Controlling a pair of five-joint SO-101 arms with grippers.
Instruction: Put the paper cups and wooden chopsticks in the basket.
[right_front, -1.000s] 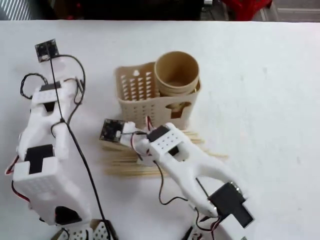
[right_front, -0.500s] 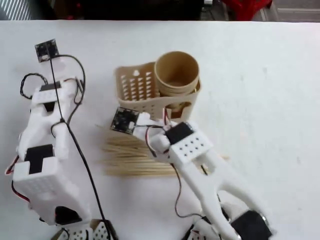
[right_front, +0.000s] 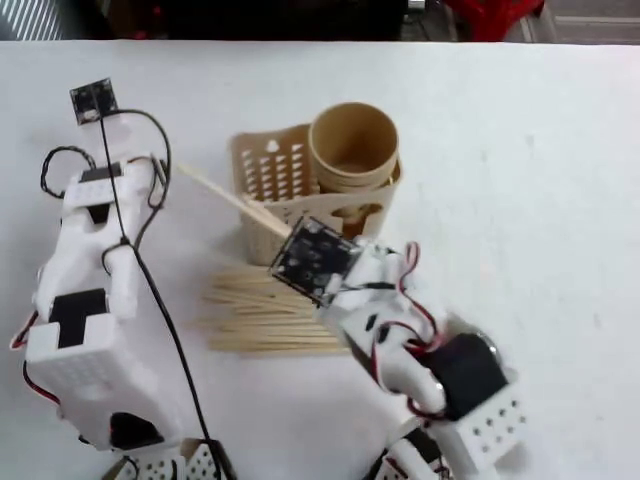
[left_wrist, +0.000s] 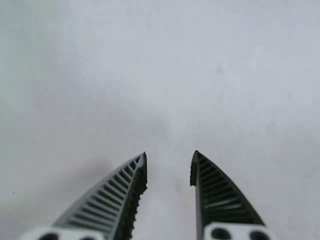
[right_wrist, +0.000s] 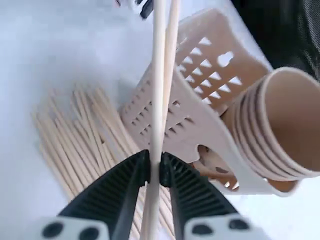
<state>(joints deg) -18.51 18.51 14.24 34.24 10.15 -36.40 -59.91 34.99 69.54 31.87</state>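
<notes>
A: Judging progress first: cups (right_front: 353, 145) done, stacked inside the basket (right_front: 265, 170). About halfway, then?

B: Less, probably. Leaves the whole pile (right_front: 265, 310) out on the table (right_front: 520, 150), just beside the basket, with no sticks visibly inside it.

A: And the right gripper (right_wrist: 154, 162)?

B: Closed almost fully on a pair (right_wrist: 161, 75) of sticks, pinched side by side right at the tips of the jaws.

A: Lying how against the jaws?

B: Running lengthwise through them. Reaches well out past the tips, crossing the basket's near corner, not yet inside. Shorter ends trailing back between the jaws.

A: And the rest, seen from those jaws?

B: Pile below and to one side, basket wall just ahead, cups off to the other side.

A: Left gripper (left_wrist: 168, 165)?

B: Parted a moderate way, gripping nothing. Bare table ahead of the tips, well apart from pile and basket.

A: Left to do?

B: Tipping the pair in, then clearing the pile. Likely many trips.
</notes>
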